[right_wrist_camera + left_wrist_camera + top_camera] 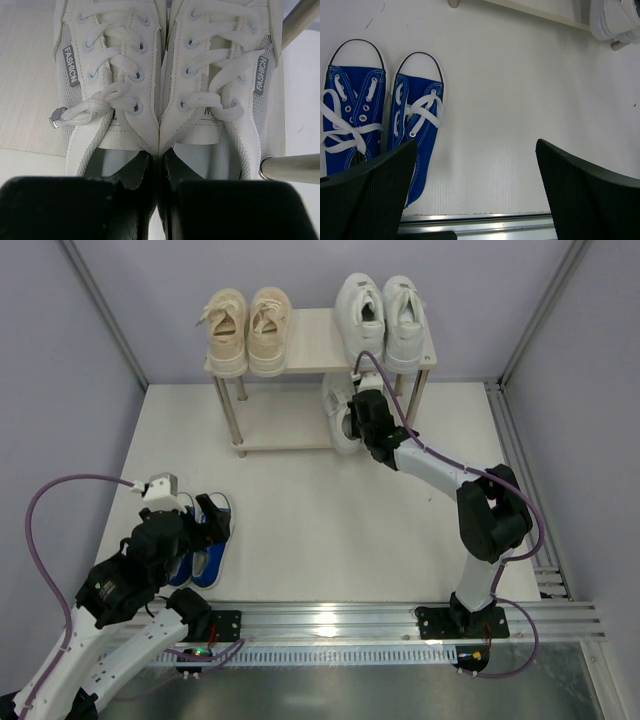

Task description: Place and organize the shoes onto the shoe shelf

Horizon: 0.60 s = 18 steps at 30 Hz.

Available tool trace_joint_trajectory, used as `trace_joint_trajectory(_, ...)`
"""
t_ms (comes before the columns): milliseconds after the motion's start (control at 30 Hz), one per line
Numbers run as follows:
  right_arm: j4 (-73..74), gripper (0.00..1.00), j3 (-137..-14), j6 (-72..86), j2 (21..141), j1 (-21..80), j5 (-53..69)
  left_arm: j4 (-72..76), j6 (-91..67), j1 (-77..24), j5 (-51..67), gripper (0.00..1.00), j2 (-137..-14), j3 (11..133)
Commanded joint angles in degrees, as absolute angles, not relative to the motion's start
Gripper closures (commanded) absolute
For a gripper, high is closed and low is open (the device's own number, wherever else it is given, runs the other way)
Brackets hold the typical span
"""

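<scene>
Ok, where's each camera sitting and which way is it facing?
Top external: above, behind the bases, looking down at the shoe shelf; both arms show.
Left wrist: on left arm, facing down at blue sneakers; open left fingers show.
Right wrist: on right arm, facing smaller white sneakers; right fingers pinch their heels.
Shared: top and left wrist both show blue sneakers.
</scene>
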State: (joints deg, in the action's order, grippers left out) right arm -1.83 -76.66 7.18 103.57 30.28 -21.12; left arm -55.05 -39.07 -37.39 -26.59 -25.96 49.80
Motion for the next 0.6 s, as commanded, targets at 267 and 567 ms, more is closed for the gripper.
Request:
trace_joint_trajectory(267, -13.2, 0.96, -75.3, 9.8, 101.4, 26.7, -22.9, -55.5, -40.0, -37.5, -27.3, 0.00, -25.8, 52.1)
trace_joint_trajectory(567, -15.1, 0.96, -72.6, 10.3, 102.1, 24.1, -19.2, -54.8, -39.6, -37.5, -27.4, 0.00, -27.0, 51.5)
